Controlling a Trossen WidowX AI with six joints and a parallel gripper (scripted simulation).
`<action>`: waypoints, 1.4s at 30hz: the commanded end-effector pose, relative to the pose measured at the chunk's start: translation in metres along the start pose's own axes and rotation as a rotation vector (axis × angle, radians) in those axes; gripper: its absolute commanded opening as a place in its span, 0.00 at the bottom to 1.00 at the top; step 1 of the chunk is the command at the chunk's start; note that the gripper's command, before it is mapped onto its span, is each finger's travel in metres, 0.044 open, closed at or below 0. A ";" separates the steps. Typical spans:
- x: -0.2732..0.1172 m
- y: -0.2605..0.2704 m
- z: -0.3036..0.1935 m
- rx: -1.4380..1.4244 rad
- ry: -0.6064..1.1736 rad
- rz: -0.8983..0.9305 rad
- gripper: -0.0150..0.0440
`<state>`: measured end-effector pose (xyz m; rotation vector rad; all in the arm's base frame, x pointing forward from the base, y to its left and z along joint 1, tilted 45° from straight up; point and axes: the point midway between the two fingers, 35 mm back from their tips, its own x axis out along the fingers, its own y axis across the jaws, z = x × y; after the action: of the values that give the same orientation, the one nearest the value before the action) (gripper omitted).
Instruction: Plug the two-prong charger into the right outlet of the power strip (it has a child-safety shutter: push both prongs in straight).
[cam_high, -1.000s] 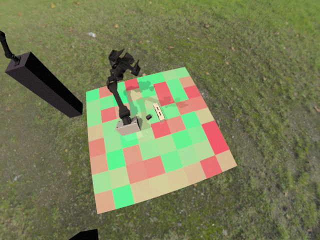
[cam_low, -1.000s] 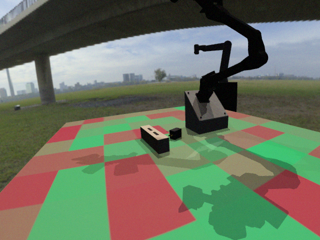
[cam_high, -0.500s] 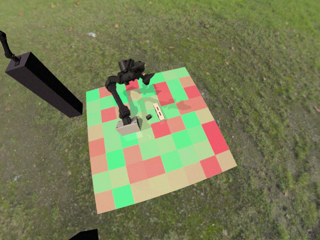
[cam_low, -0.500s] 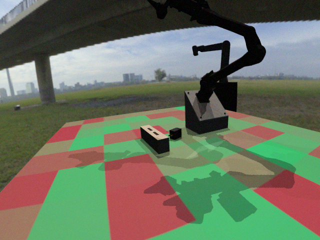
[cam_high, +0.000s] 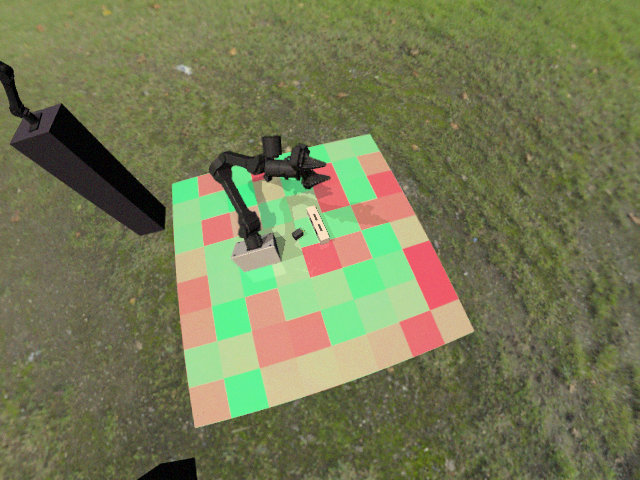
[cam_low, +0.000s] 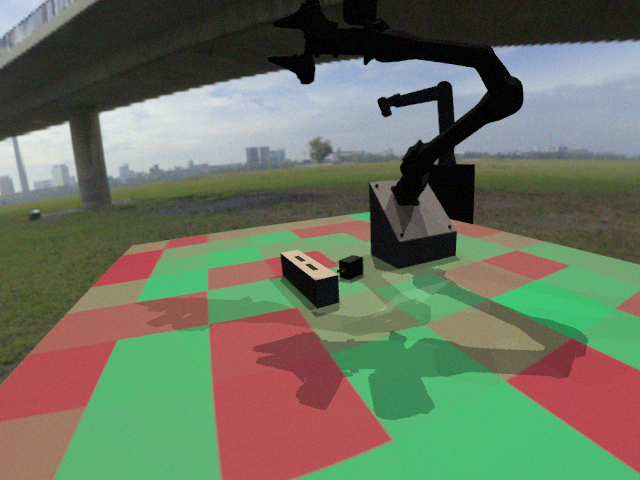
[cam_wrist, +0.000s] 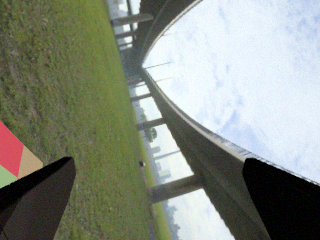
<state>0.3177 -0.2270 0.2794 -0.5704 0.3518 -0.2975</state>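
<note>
A small black charger (cam_high: 297, 234) (cam_low: 351, 267) lies on the mat between the arm's base and the power strip. Its prongs show in the exterior view, pointing toward the strip. The power strip (cam_high: 314, 217) (cam_low: 321, 270) has a pale top with two dark outlets and dark sides. My gripper (cam_high: 327, 171) (cam_low: 271, 42) (cam_wrist: 162, 167) is open and empty, high above the mat and away from both things. Its fingers point out sideways. In the wrist view neither the charger nor the strip shows.
The arm's grey base block (cam_high: 258, 254) (cam_low: 413, 240) stands close to the charger. A checkered mat (cam_high: 361, 315) (cam_low: 170, 392) lies under everything. A tall dark pillar (cam_high: 98, 170) (cam_low: 462, 193) with another small arm stands beyond the mat.
</note>
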 end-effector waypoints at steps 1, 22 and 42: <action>0.009 0.031 -0.008 0.035 0.021 0.107 1.00; 0.004 0.205 -0.041 0.168 0.193 0.689 1.00; -0.075 0.338 -0.081 0.241 0.494 1.215 1.00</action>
<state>0.2904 0.0196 0.0505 -0.0095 0.9915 0.6538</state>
